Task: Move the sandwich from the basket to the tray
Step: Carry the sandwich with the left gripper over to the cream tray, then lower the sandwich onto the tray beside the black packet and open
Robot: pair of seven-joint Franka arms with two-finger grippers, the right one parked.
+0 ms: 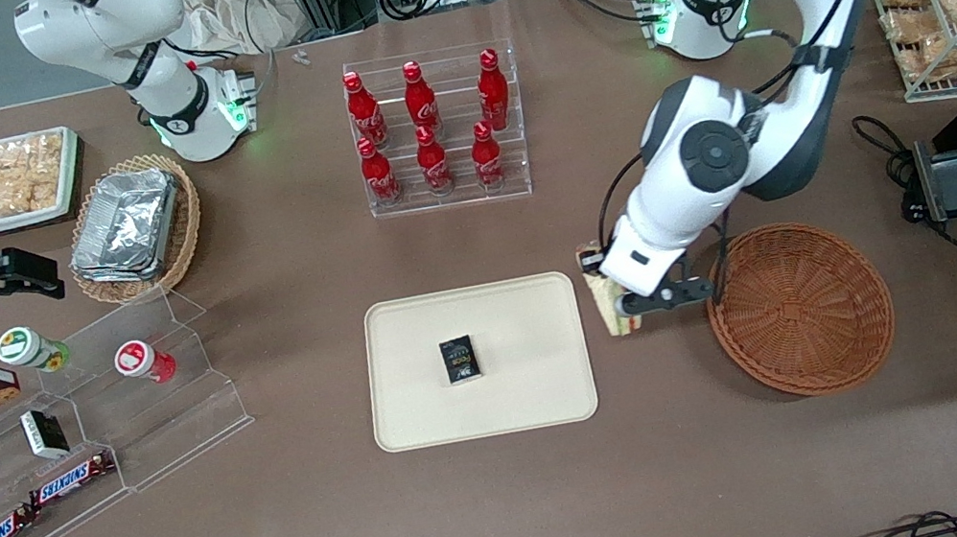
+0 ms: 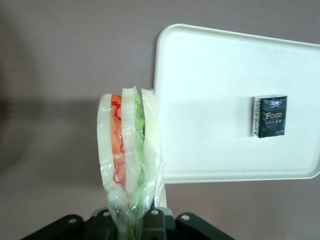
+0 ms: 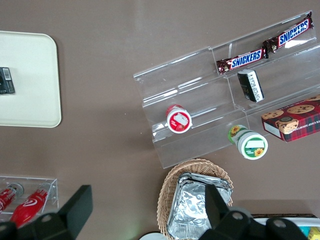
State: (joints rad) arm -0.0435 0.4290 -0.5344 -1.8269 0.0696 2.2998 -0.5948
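the left arm's hand (image 1: pixel 619 308) hangs above the brown bench (image 1: pixel 520 514), in the gap between the tray (image 1: pixel 425 413) and the basket (image 1: pixel 801 307), and its fingers are clamped on the sandwich (image 1: pixel 605 301). the sandwich is off the bench, held up in the air just beside the tray's short edge, at the end nearest the basket. in the wrist view the sandwich (image 2: pixel 131 150) stands on edge with its wrapped end pinched in the hand (image 2: pixel 132 225): three pale bread slices with an orange-red layer and a green layer between them, all under clear film (the film bunches where the fingers meet it). its bread overlaps the rim of the tray (image 2: pixel 210 165) in that view, but whether it is over the tray or just short of it cannot be told.

the basket is round, reddish-brown wicker, and nothing shows inside it. the cream tray lies flat with a small black packet (image 1: pixel 460 359) near its middle, well apart from the sandwich. farther from the front camera stands a clear rack of red bottles (image 1: pixel 430 126).
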